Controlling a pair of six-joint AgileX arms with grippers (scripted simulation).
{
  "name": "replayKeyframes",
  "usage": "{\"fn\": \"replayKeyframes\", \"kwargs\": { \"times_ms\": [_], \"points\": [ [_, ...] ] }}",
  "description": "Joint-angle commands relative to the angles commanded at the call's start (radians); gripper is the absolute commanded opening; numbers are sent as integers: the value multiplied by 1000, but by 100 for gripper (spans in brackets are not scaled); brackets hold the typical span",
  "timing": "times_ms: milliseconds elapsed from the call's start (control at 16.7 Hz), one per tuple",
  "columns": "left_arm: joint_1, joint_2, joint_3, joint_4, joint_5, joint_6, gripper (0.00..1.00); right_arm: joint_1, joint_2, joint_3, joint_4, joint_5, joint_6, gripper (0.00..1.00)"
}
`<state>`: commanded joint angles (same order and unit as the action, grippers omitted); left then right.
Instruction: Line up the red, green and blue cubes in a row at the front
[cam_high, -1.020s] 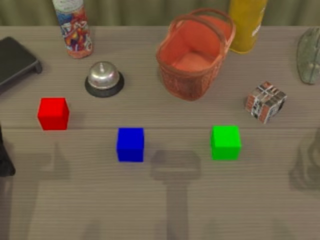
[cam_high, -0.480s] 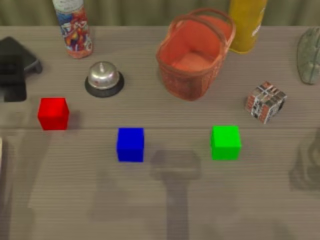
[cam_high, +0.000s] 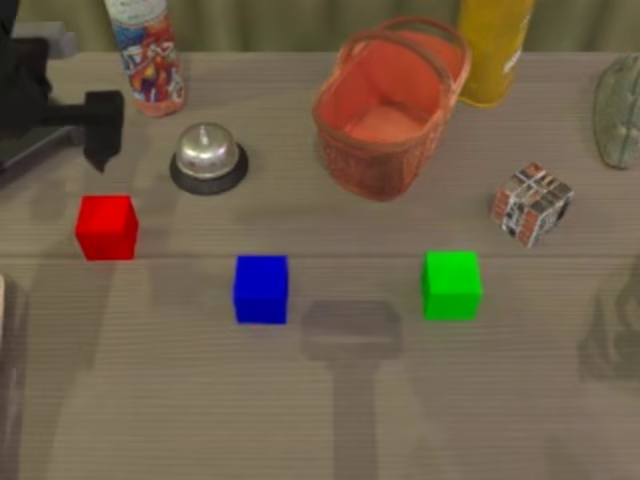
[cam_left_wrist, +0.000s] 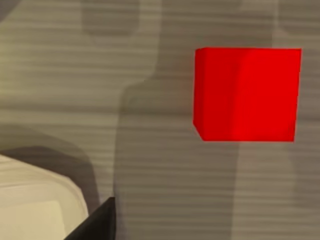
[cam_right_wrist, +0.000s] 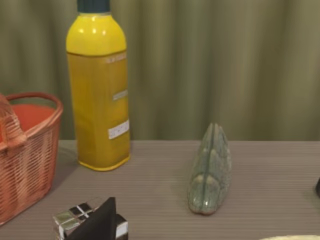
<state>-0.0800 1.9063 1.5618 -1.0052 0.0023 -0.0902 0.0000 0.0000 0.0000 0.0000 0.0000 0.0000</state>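
- Since a second ago our left arm has swung in from the left edge and now hangs over the far-left part of the bench, its gripper (cam_high: 103, 150) just beyond the red cube (cam_high: 106, 227); none of the three cubes has shifted.
- Nearest the front, the bench (cam_high: 320, 420) carries only shadows, so no cube has been brought forward yet.
- Next out sit the blue cube (cam_high: 261, 289) near the middle and the green cube (cam_high: 451, 285) to its right, roughly level with each other and well apart.
- Red lies a little farther back on the left, out of line with those two. The left wrist view shows it (cam_left_wrist: 246, 94) alone on the bench, with nothing touching it.
- We cannot tell whether the left fingers are spread or closed; only a dark tip shows in the wrist view, and from above the gripper is one dark shape. It holds nothing we can see.
- Our right arm is parked off the right side; its gripper is out of sight from above, so its fingers cannot be judged either.
- Beyond the cubes stand a bell (cam_high: 208, 157), a basket (cam_high: 388, 100) and a puzzle cube (cam_high: 531, 203), with a can (cam_high: 146, 55), a yellow bottle (cam_high: 494, 45) and a grey-green stone (cam_high: 619, 108) farthest back.
- We judge the task barely begun: all three placements remain, and red looks to be the first target.
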Motion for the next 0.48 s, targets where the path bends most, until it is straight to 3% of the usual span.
{"fn": "replayKeyframes", "kwargs": {
  "times_ms": [480],
  "points": [
    [-14, 357, 317, -180, 1, -19, 100, 0, 0, 0, 0, 0, 0, 100]
  ]
}}
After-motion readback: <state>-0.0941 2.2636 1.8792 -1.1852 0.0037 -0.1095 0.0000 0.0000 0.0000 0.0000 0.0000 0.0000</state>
